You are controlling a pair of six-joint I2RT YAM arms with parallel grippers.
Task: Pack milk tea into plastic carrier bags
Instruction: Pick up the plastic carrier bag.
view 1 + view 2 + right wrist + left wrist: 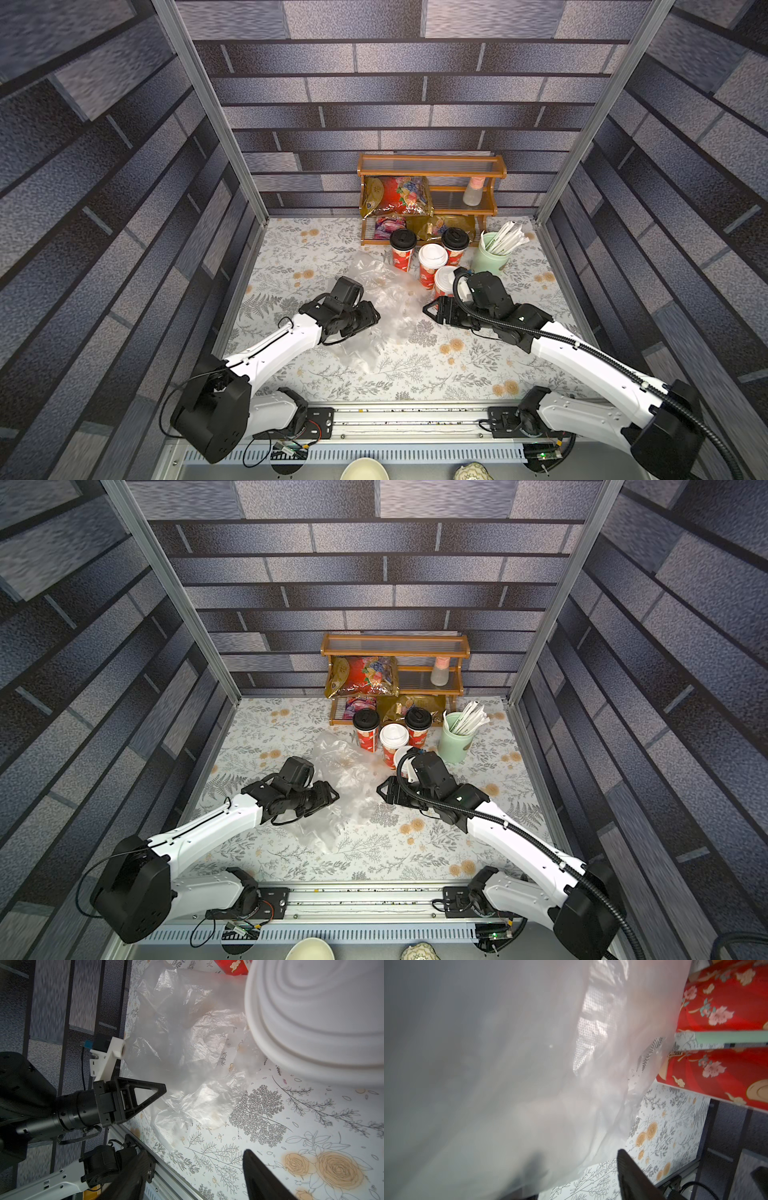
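Note:
Four red milk tea cups stand at the back of the table: two black-lidded (402, 249) (455, 245), one white-lidded (432, 264), and another white-lidded cup (445, 279) half hidden by my right arm. A crumpled clear carrier bag (390, 299) lies in front of them. My left gripper (375, 318) sits over the bag's left side. In the left wrist view its jaws stand apart, with bag film (508, 1064) draped over one finger. My right gripper (195, 1151) is open over bare tablecloth, just beside the nearest white lid (322, 1022).
A wooden rack (432, 170) against the back wall holds snack packets (397, 195) and a small bottle (473, 191). A pale green cup of straws (490, 257) stands right of the cups. Brick-pattern walls close in three sides; a metal rail (407, 419) runs along the front.

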